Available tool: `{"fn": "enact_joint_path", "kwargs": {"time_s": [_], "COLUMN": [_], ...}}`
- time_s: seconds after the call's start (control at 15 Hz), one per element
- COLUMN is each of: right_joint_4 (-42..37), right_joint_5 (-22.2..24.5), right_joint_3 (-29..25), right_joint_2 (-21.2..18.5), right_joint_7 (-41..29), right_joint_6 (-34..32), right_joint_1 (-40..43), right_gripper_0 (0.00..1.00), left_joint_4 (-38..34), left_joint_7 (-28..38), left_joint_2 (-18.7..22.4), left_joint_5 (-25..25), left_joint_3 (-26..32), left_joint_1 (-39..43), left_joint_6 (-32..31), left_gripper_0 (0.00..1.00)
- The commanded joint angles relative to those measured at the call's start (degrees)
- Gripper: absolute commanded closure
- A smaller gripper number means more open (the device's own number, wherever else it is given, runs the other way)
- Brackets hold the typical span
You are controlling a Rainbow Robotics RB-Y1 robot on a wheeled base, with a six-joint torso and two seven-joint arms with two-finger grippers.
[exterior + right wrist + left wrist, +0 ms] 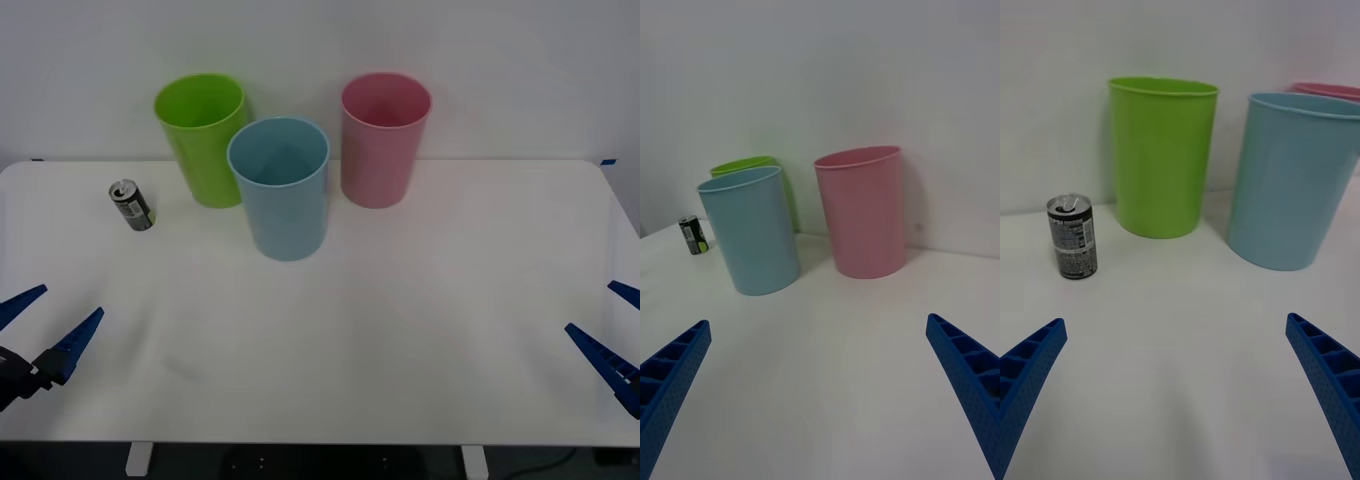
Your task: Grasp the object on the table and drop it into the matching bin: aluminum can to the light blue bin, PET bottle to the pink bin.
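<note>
A small dark aluminum can with a silver top stands upright at the far left of the white table, left of the bins; it also appears as the can and the can. The light blue bin stands at the centre back, and the pink bin behind it to the right. My left gripper hovers open at the near left edge, well short of the can. My right gripper is open at the near right edge. Neither holds anything.
A lime green bin stands behind the light blue bin to the left, close to the can. A plain white wall runs behind the table. The wide front half of the tabletop lies bare between my two grippers.
</note>
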Motion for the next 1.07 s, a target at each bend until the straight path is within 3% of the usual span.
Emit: {"fn": "enact_joint_path", "kwargs": {"time_s": [0.07, 0.4, 1.07], "right_joint_4": [0.0, 0.0, 0.0], "right_joint_5": [0.0, 0.0, 0.0], "right_joint_3": [0.0, 0.0, 0.0], "right_joint_2": [0.0, 0.0, 0.0], "right_joint_7": [0.0, 0.0, 0.0], "right_joint_6": [0.0, 0.0, 0.0], "right_joint_1": [0.0, 0.0, 0.0], "right_gripper_0": [0.00, 0.00, 0.00], "left_joint_4": [0.0, 4.1, 18.7], "left_joint_7": [0.8, 1.7, 0.4], "left_joint_2": [-2.0, -5.6, -5.8], "left_joint_5": [-3.5, -7.5, -8.8], "left_joint_3": [-0.6, -0.2, -0.5], "left_joint_1": [-1.7, -6.8, -19.6], "left_joint_6": [3.7, 7.0, 11.4], "left_gripper_0": [0.00, 0.00, 0.00]}}
